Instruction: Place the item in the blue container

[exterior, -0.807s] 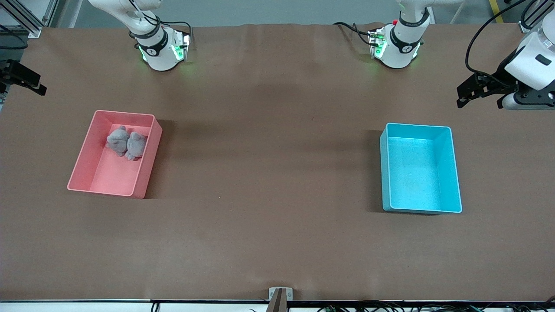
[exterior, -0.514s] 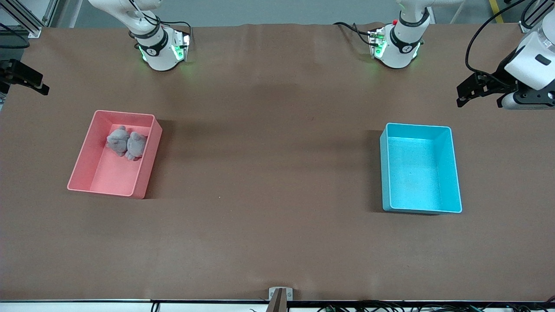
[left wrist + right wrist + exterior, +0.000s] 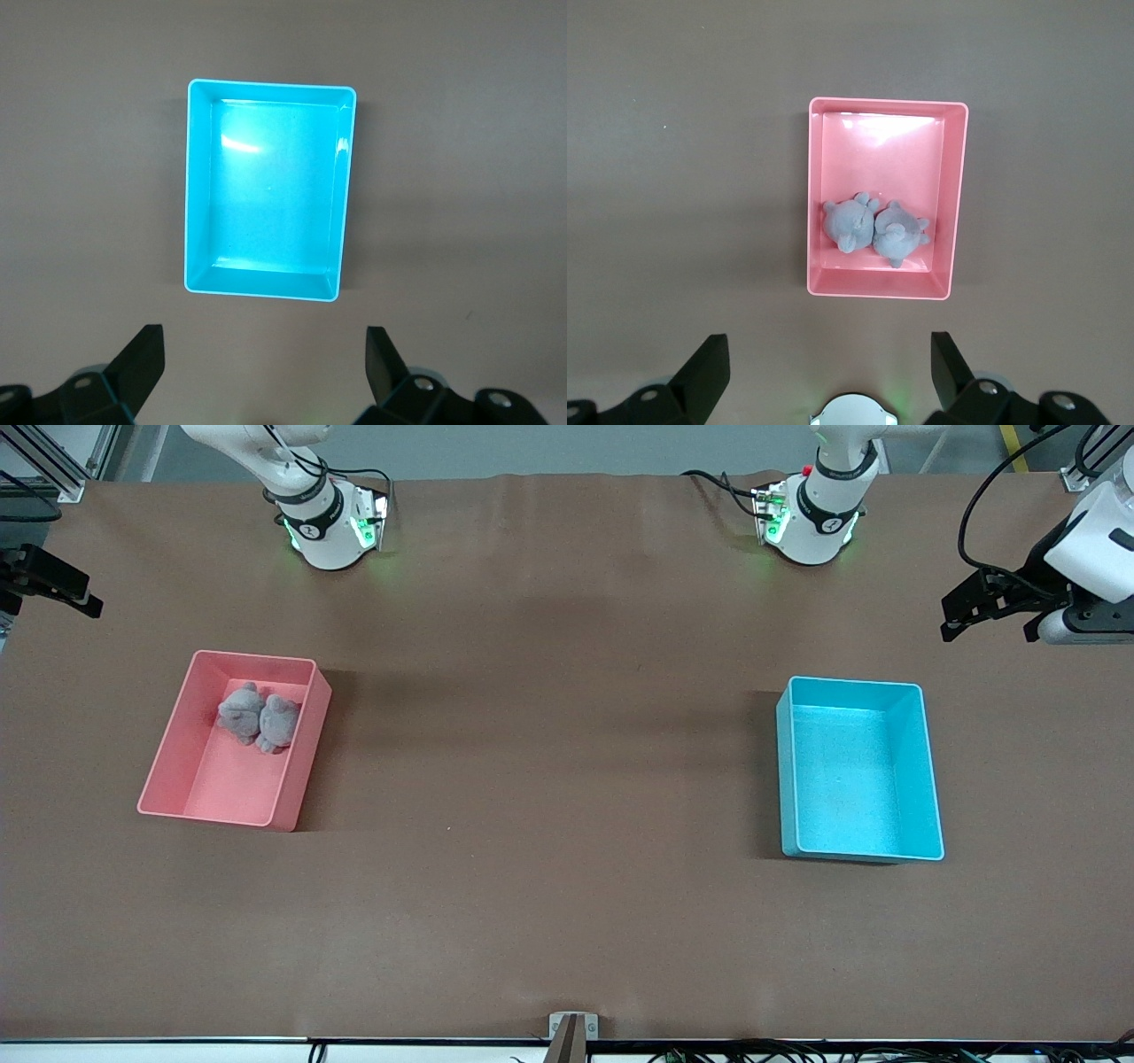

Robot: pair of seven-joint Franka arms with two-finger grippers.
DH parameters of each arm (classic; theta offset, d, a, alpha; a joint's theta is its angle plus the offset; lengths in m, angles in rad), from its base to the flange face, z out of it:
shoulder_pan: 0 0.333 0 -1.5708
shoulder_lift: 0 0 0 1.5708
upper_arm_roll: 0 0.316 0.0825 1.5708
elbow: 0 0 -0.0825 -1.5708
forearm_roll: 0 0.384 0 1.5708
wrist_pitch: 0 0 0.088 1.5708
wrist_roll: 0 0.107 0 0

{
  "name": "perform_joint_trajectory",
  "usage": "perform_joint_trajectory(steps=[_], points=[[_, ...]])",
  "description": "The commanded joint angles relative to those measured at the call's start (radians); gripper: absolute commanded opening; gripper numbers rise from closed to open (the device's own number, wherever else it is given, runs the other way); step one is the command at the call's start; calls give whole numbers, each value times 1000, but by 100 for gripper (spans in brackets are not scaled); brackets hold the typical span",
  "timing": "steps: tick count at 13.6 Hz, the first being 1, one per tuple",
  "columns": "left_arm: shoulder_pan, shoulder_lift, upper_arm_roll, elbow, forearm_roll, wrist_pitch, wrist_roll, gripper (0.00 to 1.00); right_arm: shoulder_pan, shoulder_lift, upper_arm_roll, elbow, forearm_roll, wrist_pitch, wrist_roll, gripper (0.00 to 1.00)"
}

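The blue container (image 3: 858, 769) (image 3: 264, 190) stands empty toward the left arm's end of the table. Two grey plush toys (image 3: 258, 719) (image 3: 874, 227) lie side by side in a pink bin (image 3: 177, 766) (image 3: 957, 195) toward the right arm's end, at the bin's end farther from the front camera. My left gripper (image 3: 961, 613) (image 3: 263, 363) hangs high over the table's edge near the blue container, open and holding nothing. My right gripper (image 3: 66, 593) (image 3: 828, 367) hangs high over the table's edge near the pink bin, also open and holding nothing.
Brown table covering (image 3: 549, 779) spreads between the two bins. Both arm bases (image 3: 328, 522) (image 3: 811, 518) stand along the edge farthest from the front camera. A small bracket (image 3: 572, 1027) sits at the near edge.
The left gripper has drifted slightly up and outward toward its end of the table. The right gripper has shifted a little inward. Bins and toys have not moved.
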Motion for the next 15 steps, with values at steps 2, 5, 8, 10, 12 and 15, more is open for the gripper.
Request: perform_joint_trajectory(steps=[2, 5, 8, 10, 12, 15], points=[[0, 13, -2, 28, -1, -43, 9, 100, -2, -12, 1, -7, 8, -8, -9, 100], [0, 13, -2, 25, -1, -46, 11, 100, -2, -12, 1, -7, 7, -13, -9, 100], [1, 14, -2, 24, -1, -45, 14, 100, -4, -12, 1, -7, 7, -13, -10, 100], [3, 16, -2, 28, -3, -40, 20, 100, -4, -12, 1, -7, 5, -13, -12, 100], [3, 25, -2, 28, -3, -29, 20, 100, -4, -12, 1, -7, 1, -5, -42, 100], [1, 31, -2, 27, -6, -23, 20, 100, -4, -12, 1, -5, -7, 0, -75, 100]])
